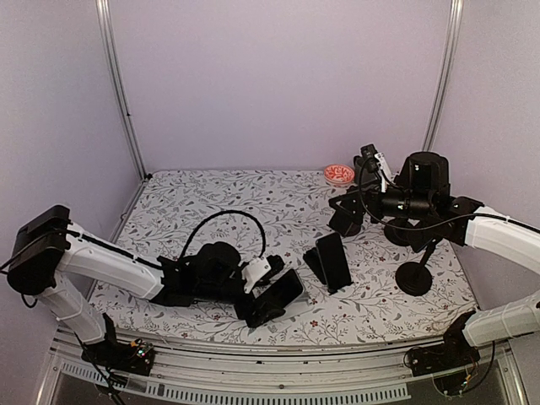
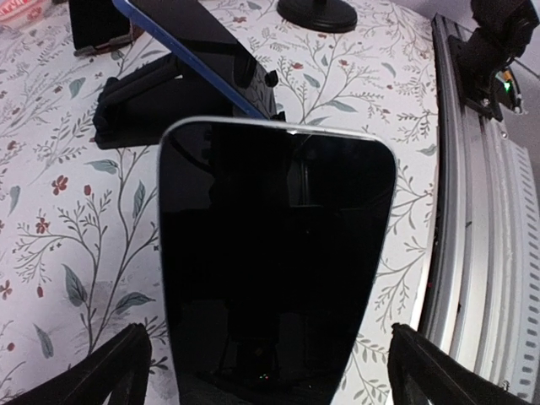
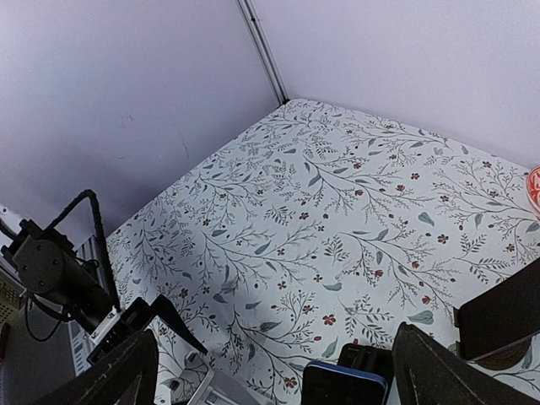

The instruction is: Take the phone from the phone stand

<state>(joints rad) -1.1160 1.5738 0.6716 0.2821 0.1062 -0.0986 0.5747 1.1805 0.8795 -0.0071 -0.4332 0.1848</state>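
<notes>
A black phone with a blue edge (image 1: 335, 261) leans upright in a black phone stand (image 1: 314, 263) mid-table; in the left wrist view this phone (image 2: 190, 38) and its stand (image 2: 139, 93) lie ahead. A second black phone with a silver rim (image 2: 278, 253) fills that view. My left gripper (image 2: 270, 375) is open around its near end, with a narrow gap at each finger. From above, this gripper (image 1: 268, 305) and the silver-rimmed phone (image 1: 285, 291) sit left of the stand. My right gripper (image 1: 346, 221) hovers open and empty behind the stand.
A red dish (image 1: 339, 175) sits at the back. Black round-based stands (image 1: 413, 278) are on the right near the right arm. The table's metal front rail (image 2: 472, 219) runs close beside the left gripper. A dark slab (image 3: 498, 321) shows in the right wrist view.
</notes>
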